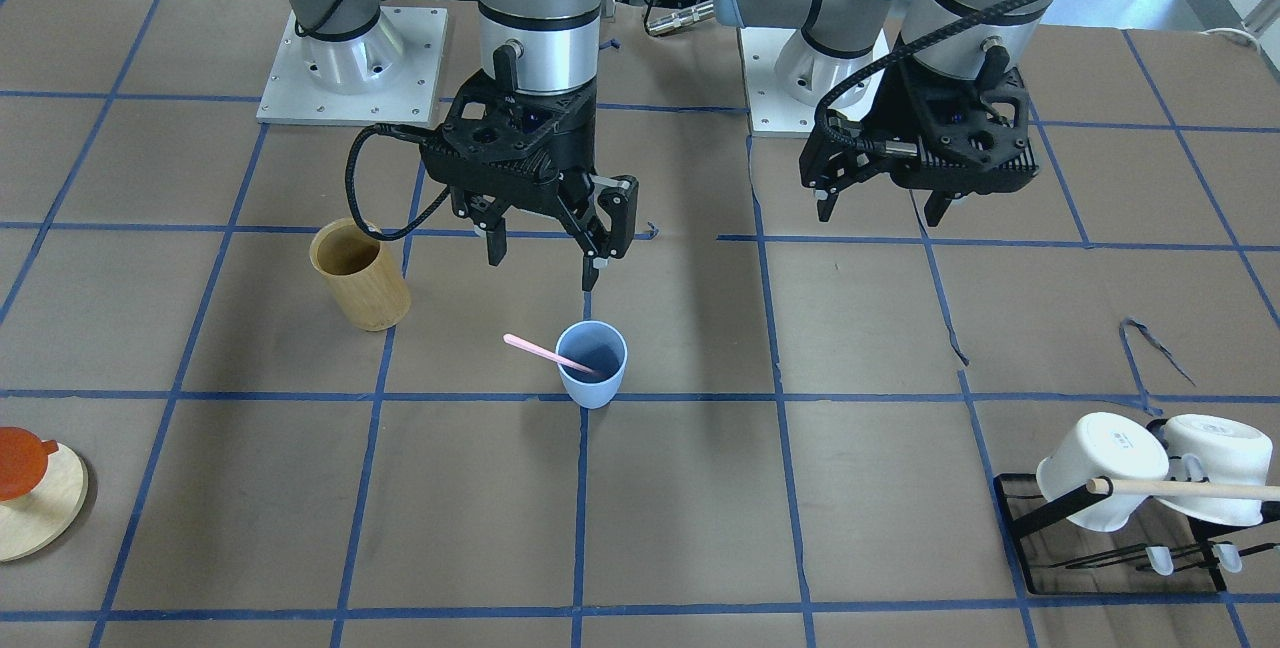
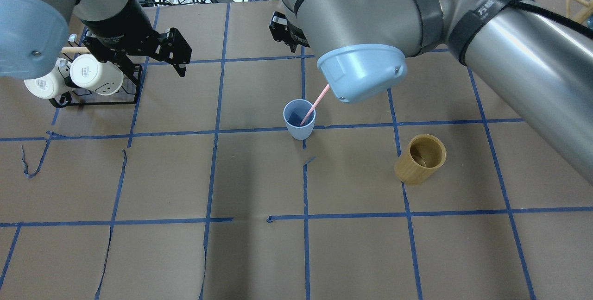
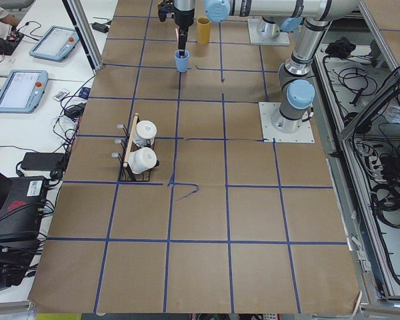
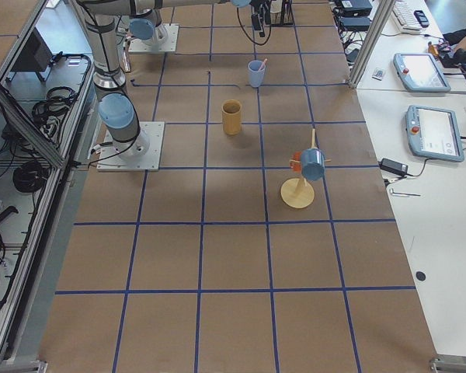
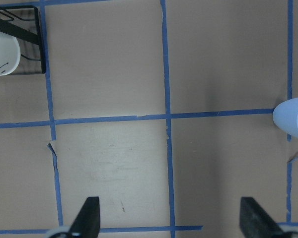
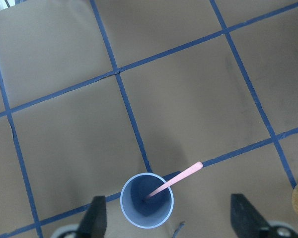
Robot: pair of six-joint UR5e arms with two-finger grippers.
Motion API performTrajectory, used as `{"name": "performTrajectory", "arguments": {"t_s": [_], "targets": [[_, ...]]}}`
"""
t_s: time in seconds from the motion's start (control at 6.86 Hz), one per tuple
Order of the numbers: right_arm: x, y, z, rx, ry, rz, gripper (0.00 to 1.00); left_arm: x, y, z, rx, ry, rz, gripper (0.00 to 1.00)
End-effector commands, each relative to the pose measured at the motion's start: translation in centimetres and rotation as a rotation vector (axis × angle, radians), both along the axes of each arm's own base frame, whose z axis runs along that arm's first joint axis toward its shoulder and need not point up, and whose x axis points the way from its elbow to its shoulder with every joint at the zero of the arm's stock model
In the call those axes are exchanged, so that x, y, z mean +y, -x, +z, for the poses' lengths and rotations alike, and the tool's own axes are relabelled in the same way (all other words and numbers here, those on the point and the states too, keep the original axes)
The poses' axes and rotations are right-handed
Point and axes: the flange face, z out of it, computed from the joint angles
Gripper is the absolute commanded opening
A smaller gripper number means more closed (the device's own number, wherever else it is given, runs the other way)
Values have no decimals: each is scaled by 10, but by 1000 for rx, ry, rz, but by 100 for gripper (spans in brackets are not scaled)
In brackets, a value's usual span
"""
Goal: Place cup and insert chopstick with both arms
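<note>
The light-blue cup (image 1: 591, 363) stands upright near the table's middle, also seen from above (image 2: 299, 118) and in the right wrist view (image 6: 147, 200). The pale-pink chopstick (image 1: 545, 354) leans inside it, its upper end sticking out over the rim (image 2: 318, 101) (image 6: 181, 176). My right gripper (image 1: 543, 266) hangs open above and behind the cup, holding nothing. My left gripper (image 1: 880, 211) is open and empty, off to the side; in its wrist view (image 5: 169, 218) only the cup's edge (image 5: 292, 124) shows at right.
A tan wooden cylinder holder (image 1: 358, 274) stands close to the cup. A black rack with two white mugs (image 1: 1150, 473) and a wooden dowel sits at one table end. A round wooden stand with an orange piece (image 1: 30, 488) is at the other.
</note>
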Motion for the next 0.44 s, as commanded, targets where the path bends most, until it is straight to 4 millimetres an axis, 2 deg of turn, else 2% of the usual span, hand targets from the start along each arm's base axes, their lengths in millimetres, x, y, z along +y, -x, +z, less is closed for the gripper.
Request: {"name": "performTrajectory", "arguments": {"t_s": [0.0,0.29], "targets": [[-2,30,15,4,-74,102,100,1,0,1,-2,2,3,100],[-6,103,30,6,-205,299,100,-1,0,5,-4,9,3,100]]}}
